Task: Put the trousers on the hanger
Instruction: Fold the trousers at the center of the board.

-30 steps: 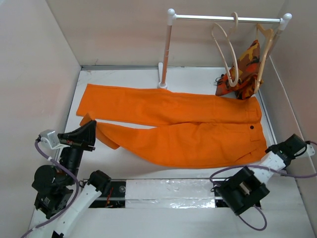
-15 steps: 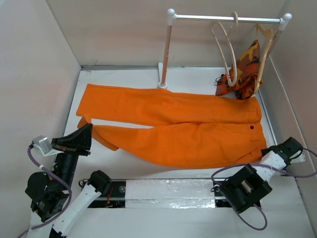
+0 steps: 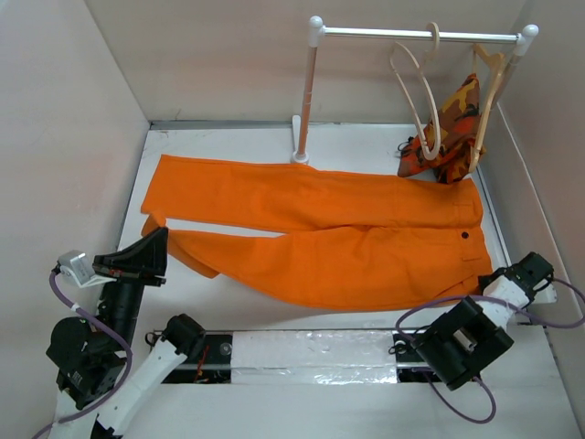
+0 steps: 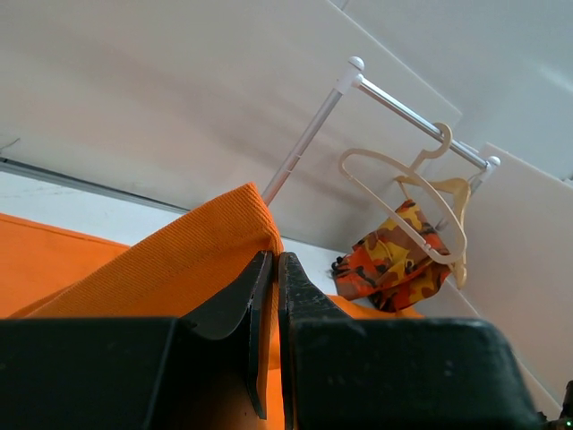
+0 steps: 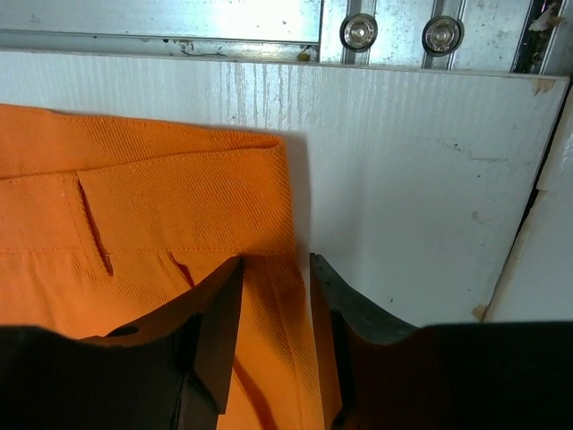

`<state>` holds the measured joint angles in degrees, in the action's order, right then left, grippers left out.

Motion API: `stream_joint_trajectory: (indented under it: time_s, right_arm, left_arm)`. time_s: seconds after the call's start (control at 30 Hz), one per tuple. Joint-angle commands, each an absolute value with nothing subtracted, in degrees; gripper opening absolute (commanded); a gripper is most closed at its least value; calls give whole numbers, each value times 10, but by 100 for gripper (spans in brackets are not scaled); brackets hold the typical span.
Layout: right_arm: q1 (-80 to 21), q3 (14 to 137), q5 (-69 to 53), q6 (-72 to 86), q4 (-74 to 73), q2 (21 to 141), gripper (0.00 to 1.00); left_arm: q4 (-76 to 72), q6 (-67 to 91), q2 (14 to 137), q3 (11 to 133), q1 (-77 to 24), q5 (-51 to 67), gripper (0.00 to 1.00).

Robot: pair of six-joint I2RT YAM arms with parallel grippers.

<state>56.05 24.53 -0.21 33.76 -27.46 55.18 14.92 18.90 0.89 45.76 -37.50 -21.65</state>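
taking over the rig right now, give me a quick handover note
Left gripper: shut on a leg end of the trousers, lifted off the table.
Right gripper: open, jaws astride the waistband corner, not clamped.
Trousers: mostly spread flat. Hanger: empty, on the rail, back right.
Done: one leg end grasped.
Left: grip the waist, get the trousers onto the hanger.

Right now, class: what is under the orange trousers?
The white table shows around the trousers, which lie spread on it. One leg end is raised, pinched in the left gripper. Whatever lies beneath the cloth itself is covered.
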Motion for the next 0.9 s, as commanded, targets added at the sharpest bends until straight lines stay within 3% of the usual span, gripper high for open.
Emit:
stream_joint_trajectory:
  time_s: [0.0, 0.1, 0.13, 0.27, 0.4, 0.6, 0.87]
  right_arm:
    - [530, 255, 4, 373, -245, 558, 41]
    - [483, 268, 47, 405, -250, 576, 36]
    - [472, 271, 63, 420, -252, 580, 25]
    - [452, 263, 71, 432, -236, 558, 1]
    - [452, 267, 108, 374, -245, 495, 0]
    - [452, 395, 225, 207, -314, 408, 0]
    - [430, 445, 195, 177, -291, 387, 0]
  left_arm:
    - [117, 182, 2, 468, -378, -231, 0]
    - [118, 181, 2, 468, -378, -238, 0]
    - [118, 182, 2, 468, -378, -241, 0]
    - [120, 181, 3, 468, -378, -250, 0]
    - [123, 182, 3, 472, -378, -266, 0]
    - [134, 192, 3, 506, -383, -361, 0]
    - [171, 196, 63, 554, -473, -526, 0]
